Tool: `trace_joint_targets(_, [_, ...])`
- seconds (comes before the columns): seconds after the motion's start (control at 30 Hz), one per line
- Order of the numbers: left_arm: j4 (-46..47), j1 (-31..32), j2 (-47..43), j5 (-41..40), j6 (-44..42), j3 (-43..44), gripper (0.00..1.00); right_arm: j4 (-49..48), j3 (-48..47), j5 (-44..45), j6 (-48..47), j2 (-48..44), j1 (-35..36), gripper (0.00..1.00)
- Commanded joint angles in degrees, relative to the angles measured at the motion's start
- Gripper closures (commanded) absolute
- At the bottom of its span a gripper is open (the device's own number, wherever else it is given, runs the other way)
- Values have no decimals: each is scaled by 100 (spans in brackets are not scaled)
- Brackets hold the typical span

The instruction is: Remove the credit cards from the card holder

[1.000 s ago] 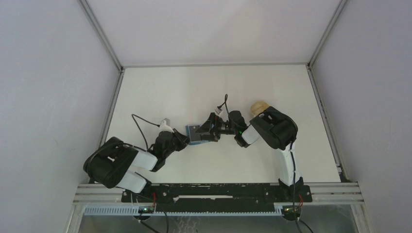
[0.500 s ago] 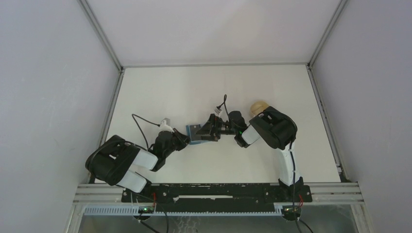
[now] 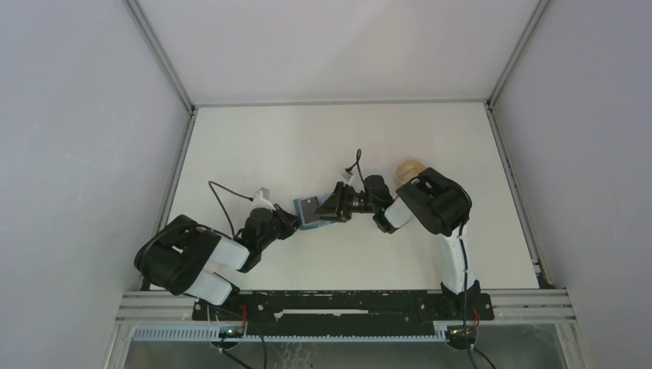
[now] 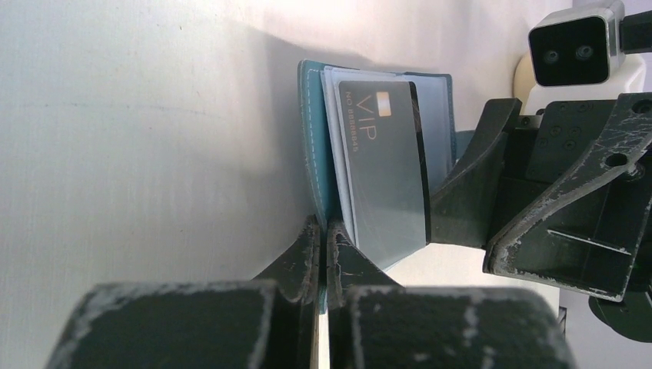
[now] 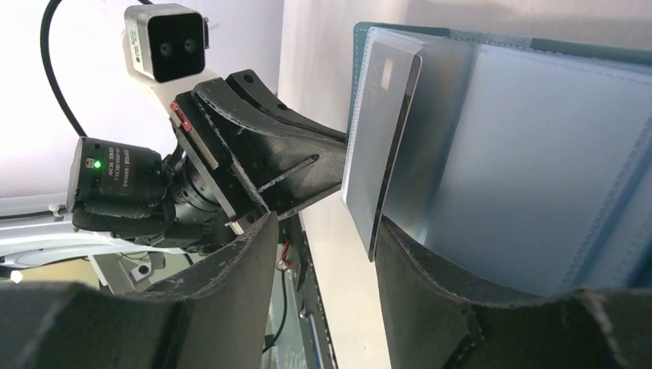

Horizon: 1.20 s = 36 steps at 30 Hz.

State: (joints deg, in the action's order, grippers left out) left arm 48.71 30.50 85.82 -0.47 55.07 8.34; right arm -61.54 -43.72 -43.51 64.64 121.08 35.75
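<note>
The teal card holder (image 3: 309, 211) is held open face up at the table's middle. My left gripper (image 4: 323, 231) is shut on its teal cover (image 4: 314, 154); it shows in the top view (image 3: 291, 221) too. A dark card marked VIP (image 4: 384, 169) sticks partway out of a clear sleeve. My right gripper (image 5: 327, 254) is open, and the dark card's free edge (image 5: 382, 146) lies between its jaws, against the right finger (image 5: 430, 284). From above, the right gripper (image 3: 330, 207) is at the holder's right side. No other card is plainly visible.
A pale tan rounded thing (image 3: 410, 167) lies on the table behind the right arm, partly hidden. The white table (image 3: 307, 138) is walled at back and sides. The left arm's cable (image 3: 219, 196) loops over the table.
The right arm has shifted very slightly to the right. The holder and the left gripper have stayed put.
</note>
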Motion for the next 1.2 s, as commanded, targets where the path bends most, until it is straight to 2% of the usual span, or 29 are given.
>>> trace_joint_targets(0.0, [-1588, 33, 249, 131, -354, -319, 100, -420, 88, -184, -67, -218, -154, 43])
trace_joint_targets(0.2, [-1610, 25, 284, 142, -374, -280, 100, -429, 220, -202, -111, -222, -334, 43])
trace_joint_targets(0.47, [-1632, 4, 296, 165, -396, -258, 100, -413, 300, -180, -141, -126, -499, 49])
trace_joint_targets(0.6, [-1661, -9, 286, 156, -417, -248, 100, -384, 346, -165, -190, -102, -563, 58])
trace_joint_targets(0.8, [-1706, -26, 245, 157, -459, -258, 100, -144, 400, -158, -356, -142, -649, 78])
trace_joint_targets(0.93, [-1733, -29, 192, 153, -465, -274, 100, 123, 534, -154, -560, -297, -788, 84])
trace_joint_targets(1.1, [-1785, -37, 119, 159, -488, -267, 100, 444, 707, -157, -832, -532, -994, 100])
trace_joint_targets(1.17, [-1784, -48, 55, 186, -488, -284, 100, 592, 775, -167, -961, -644, -1072, 100])
